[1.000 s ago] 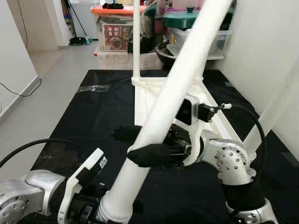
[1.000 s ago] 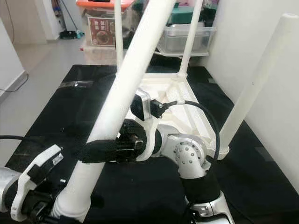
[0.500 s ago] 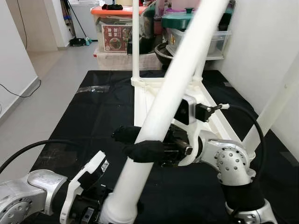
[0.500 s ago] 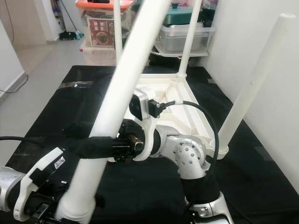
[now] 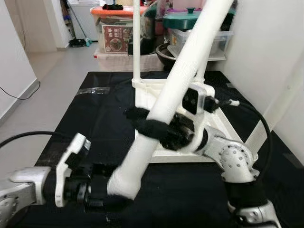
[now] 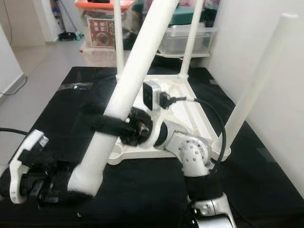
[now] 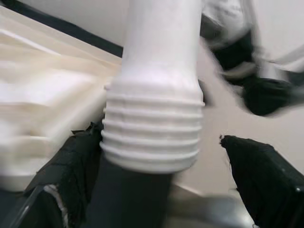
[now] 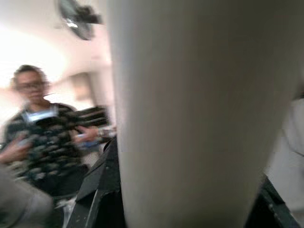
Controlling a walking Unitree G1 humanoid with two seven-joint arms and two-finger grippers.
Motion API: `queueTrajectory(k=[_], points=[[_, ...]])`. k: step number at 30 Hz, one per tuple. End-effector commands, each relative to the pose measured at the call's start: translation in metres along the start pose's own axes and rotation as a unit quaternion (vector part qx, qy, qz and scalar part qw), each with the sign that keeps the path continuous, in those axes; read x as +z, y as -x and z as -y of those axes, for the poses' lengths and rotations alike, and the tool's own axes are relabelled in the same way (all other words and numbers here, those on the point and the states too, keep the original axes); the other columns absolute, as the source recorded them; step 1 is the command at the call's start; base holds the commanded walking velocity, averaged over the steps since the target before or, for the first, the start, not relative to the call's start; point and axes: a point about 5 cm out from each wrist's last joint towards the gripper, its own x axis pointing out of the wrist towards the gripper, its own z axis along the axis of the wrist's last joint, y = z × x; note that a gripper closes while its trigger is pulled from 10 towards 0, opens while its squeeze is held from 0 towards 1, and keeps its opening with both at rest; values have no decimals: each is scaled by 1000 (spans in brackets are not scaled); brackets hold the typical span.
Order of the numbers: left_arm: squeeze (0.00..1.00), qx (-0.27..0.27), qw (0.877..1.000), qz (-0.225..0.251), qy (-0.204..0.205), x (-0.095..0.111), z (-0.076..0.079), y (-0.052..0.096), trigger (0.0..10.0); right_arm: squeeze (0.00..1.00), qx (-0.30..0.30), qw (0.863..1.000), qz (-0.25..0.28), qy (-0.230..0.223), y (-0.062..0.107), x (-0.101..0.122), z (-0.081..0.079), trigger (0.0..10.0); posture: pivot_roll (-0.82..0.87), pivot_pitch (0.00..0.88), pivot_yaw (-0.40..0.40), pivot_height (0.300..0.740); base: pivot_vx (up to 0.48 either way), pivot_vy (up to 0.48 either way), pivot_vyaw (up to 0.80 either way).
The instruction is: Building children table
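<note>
- The white tabletop (image 5: 176,124) lies upside down on a black mat (image 5: 90,123) at the centre of the eye views, with white legs already standing up from its corners: one at 12 o'clock (image 5: 137,42), one at 3 o'clock near the wall (image 6: 256,80), and one at the far right corner (image 6: 191,42).
- Past the mat at 12 o'clock stand clear storage boxes (image 5: 114,33) with an orange lid, and a green pot (image 5: 183,20) on another box.
- A grey floor (image 5: 52,80) runs off toward 10 o'clock; a white wall (image 5: 270,52) closes the 3 o'clock side.
- The loose table leg (image 5: 166,102) slants across the middle from 1 o'clock down to 7 o'clock and hides much of the tabletop's near edge.
- The right gripper (image 5: 145,124) is clamped round the leg's middle, its black fingers wrapped across it.
- The left gripper (image 5: 102,190) sits at the leg's ribbed lower end; in the left wrist view the fingers (image 7: 71,166) stand spread either side of the threads (image 7: 152,137), not pinching them.
- A person (image 8: 42,137) in a patterned top shows blurred in the right wrist view.
- Against a second ago, the leg's lower end has swung away from the robot toward the tabletop's near corner, the right gripper has moved forward with it, and the left gripper has let go of the end it was holding.
</note>
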Motion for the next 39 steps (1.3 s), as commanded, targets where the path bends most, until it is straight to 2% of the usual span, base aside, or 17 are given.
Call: queueTrajectory(k=[1, 5, 8, 9, 10, 11, 14, 15, 17, 18, 19, 20, 22, 25, 27, 34, 39], points=[[0, 10, 1000, 5, -1, -2, 3, 3, 10000, 0, -108, 993, 15, 44, 14, 13, 21, 0, 122, 0, -38, 740, 0, 0, 0], [0, 45, 999, 0, -8, -11, 4, 6, 10000, 0, -160, 985, 20, 58, 21, 22, 34, 0, 131, 0, -46, 740, 0, 0, 0], [0, 123, 992, -7, -4, -33, 6, 6, 10000, 0, -225, 970, 23, 94, 29, 39, 48, 0, 140, 0, -48, 740, 0, 0, 0], [0, 123, 992, -7, -4, -33, 6, 6, 10000, 0, -225, 970, 23, 94, 29, 39, 48, 0, 140, 0, -48, 740, 0, 0, 0], [0, 158, 987, -6, -6, -37, 1, 8, 10000, 0, -242, 964, 26, 104, 30, 44, 51, 0, 143, 0, -46, 740, 0, 0, 0], [0, 158, 987, -6, -6, -37, 1, 8, 10000, 0, -242, 964, 26, 104, 30, 44, 51, 0, 143, 0, -46, 740, 0, 0, 0], [0, 288, 957, -32, -18, -52, -23, 13, 10000, 0, -309, 941, 39, 134, 34, 56, 61, 0, 151, 0, -44, 740, 0, 0, 0], [0, 288, 957, -32, -18, -52, -23, 13, 10000, 0, -309, 941, 39, 134, 34, 56, 61, 0, 151, 0, -44, 740, 0, 0, 0], [0, 355, 931, -72, -50, -64, -36, 12, 10000, 0, -366, 916, 57, 156, 37, 65, 68, 0, 153, 0, -40, 740, 0, 0, 0], [0, 355, 931, -72, -50, -64, -36, 12, 10000, 0, -366, 916, 57, 156, 37, 65, 68, 0, 153, 0, -40, 740, 0, 0, 0], [0, 373, 922, -87, -60, -69, -40, 11, 10000, 0, -380, 908, 67, 163, 36, 69, 69, 0, 149, 0, -38, 740, 0, 0, 0], [0, 373, 922, -87, -60, -69, -40, 11, 10000, 0, -380, 908, 67, 163, 36, 69, 69, 0, 149, 0, -38, 740, 0, 0, 0], [0, 393, 911, -95, -86, -74, -44, 2, 10000, 0, -399, 898, 79, 168, 35, 71, 69, 0, 135, 0, -25, 740, 0, 0, 0], [0, 393, 911, -95, -86, -74, -44, 2, 10000, 0, -399, 898, 79, 168, 35, 71, 69, 0, 135, 0, -25, 740, 0, 0, 0], [0, 401, 903, -88, -124, -74, -46, -10, 10000, 0, -406, 894, 76, 170, 35, 65, 70, 0, 128, 0, -21, 740, 0, 0, 0], [0, 403, 901, -77, -141, -69, -48, -15, 10000, 0, -407, 895, 74, 167, 35, 62, 70, 0, 127, 0, -25, 740, 0, 0, 0], [0, 407, 895, -56, -173, -58, -54, -27, 10000, 0, -407, 896, 68, 163, 27, 54, 72, 0, 121, 0, -23, 740, 0, 0, 0]])
